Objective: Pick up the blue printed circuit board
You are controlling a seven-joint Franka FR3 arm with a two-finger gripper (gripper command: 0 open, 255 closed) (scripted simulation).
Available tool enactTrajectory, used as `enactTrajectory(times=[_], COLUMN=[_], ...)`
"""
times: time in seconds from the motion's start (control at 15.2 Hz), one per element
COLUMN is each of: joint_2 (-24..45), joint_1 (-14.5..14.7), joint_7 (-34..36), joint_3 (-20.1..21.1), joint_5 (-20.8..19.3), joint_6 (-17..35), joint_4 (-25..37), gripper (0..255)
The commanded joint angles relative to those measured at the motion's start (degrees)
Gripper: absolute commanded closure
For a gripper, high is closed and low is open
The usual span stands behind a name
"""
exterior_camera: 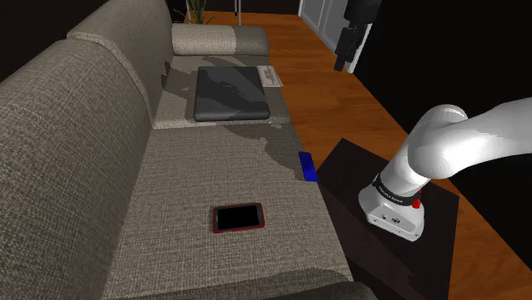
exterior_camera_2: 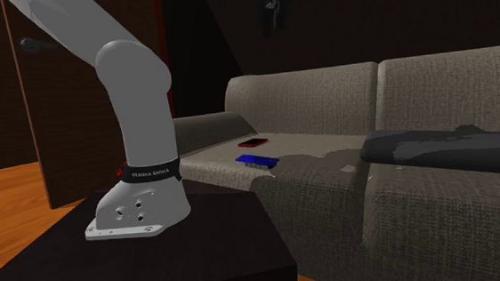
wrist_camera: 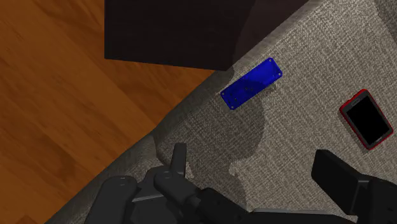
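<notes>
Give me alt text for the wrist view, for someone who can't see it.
A blue circuit board lies flat near the edge of a grey sofa seat, ahead of the open jaws. A red-cased phone lies on the seat too.

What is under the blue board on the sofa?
The blue board lies flat on the sofa's grey seat cushion, near its front edge. Only fabric shows around it; the patch directly beneath is covered by the board.
</notes>
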Motion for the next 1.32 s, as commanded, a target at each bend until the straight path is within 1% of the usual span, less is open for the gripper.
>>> enactTrajectory(times=[0.0, 0.4, 0.73, 0.99, 1.25], joint_2=[0.0, -2.8, -2.93, -0.8, 4.24], joint_1=[0.0, -3.14, -4.69, -5.01, -4.51], joint_7=[0.0, 13.75, 25.11, 34.13, 42.91], joint_3=[0.0, 4.53, 9.07, 13.23, 17.76], joint_5=[0.0, 4.15, 8.86, 13.59, 19.26], joint_6=[0.0, 8.71, 17.01, 24.89, 34.4], joint_4=[0.0, -12.54, -21.52, -27.5, -32.06], gripper=[0, 0, 0, 0, 0])
